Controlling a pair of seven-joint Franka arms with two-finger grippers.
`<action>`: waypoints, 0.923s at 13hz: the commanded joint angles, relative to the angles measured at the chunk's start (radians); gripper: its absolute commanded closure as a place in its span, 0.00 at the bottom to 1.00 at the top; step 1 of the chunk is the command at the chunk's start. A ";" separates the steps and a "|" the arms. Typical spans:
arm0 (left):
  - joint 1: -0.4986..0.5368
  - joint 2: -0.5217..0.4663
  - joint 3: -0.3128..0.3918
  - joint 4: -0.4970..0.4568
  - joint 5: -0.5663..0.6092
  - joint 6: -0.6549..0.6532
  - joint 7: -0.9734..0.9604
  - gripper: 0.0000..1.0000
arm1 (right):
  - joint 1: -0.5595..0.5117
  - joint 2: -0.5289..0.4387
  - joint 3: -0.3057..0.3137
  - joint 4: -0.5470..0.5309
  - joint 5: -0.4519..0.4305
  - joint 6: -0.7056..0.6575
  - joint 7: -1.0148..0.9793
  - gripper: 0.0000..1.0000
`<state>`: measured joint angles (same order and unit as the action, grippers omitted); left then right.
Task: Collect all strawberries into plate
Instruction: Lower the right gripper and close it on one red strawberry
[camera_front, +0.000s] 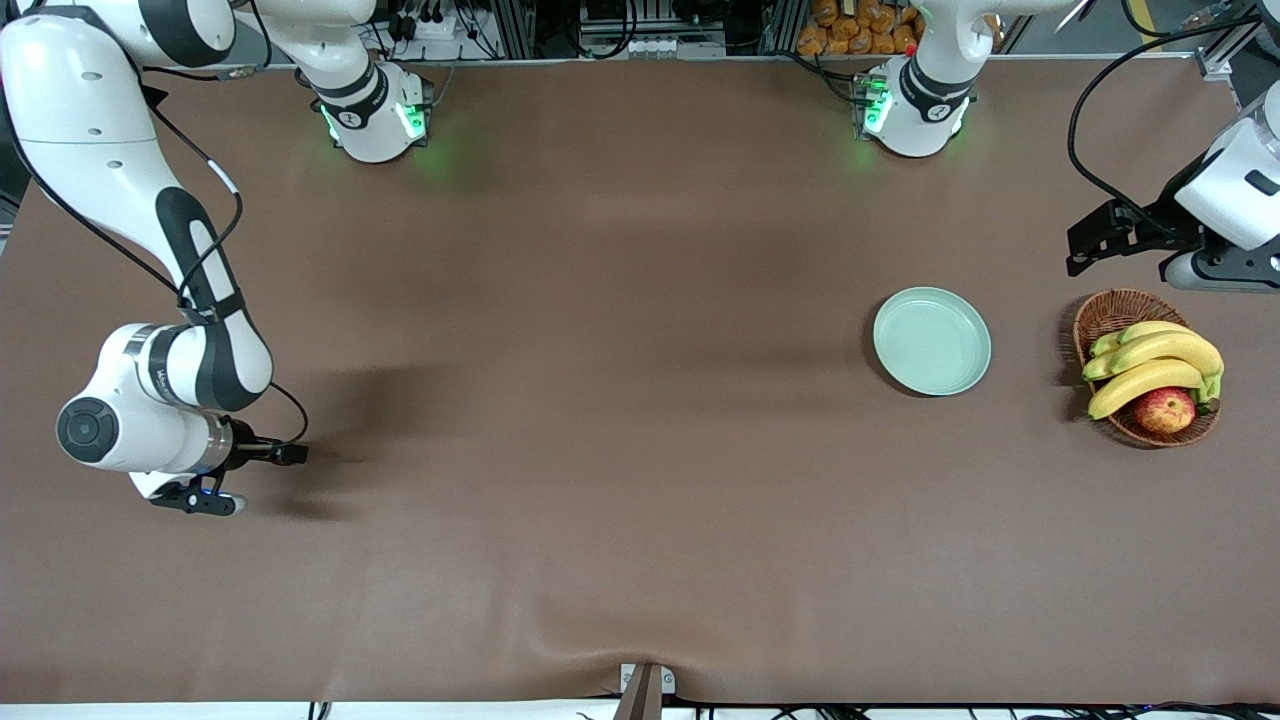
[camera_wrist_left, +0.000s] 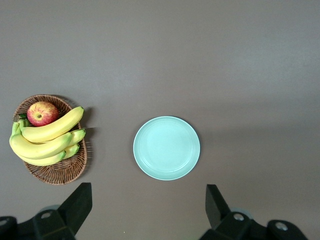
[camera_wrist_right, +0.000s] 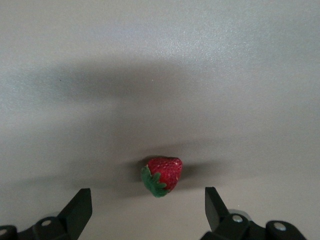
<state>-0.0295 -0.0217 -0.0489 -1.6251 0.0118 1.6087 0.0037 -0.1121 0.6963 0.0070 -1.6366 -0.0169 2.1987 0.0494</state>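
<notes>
White arms (camera_front: 100, 130), black fingers (camera_wrist_right: 77, 210)

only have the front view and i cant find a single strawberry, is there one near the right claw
Observer: Yes. The right wrist view shows one strawberry lying on the table under the right claw, in line with the gap between its fingers.
Operator: is it gripped yet
Observer: No. The fingers stand wide apart and clear of the berry.
Operator: left claw holding anything
Observer: No. The left wrist view shows the left claw open and empty, up over the table, looking down on the bare plate.
</notes>
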 joint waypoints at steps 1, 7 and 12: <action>0.008 0.008 -0.003 0.013 -0.016 -0.013 0.009 0.00 | -0.020 0.008 0.011 -0.002 -0.009 0.025 -0.026 0.00; 0.008 0.008 -0.003 0.010 -0.018 -0.013 0.010 0.00 | -0.029 0.012 0.013 -0.041 -0.009 0.094 -0.026 0.00; 0.008 0.014 -0.003 0.010 -0.023 -0.013 0.010 0.00 | -0.035 0.014 0.013 -0.048 -0.001 0.107 -0.025 0.00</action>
<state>-0.0294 -0.0149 -0.0490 -1.6257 0.0087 1.6086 0.0037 -0.1207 0.7143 0.0040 -1.6735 -0.0169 2.2909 0.0348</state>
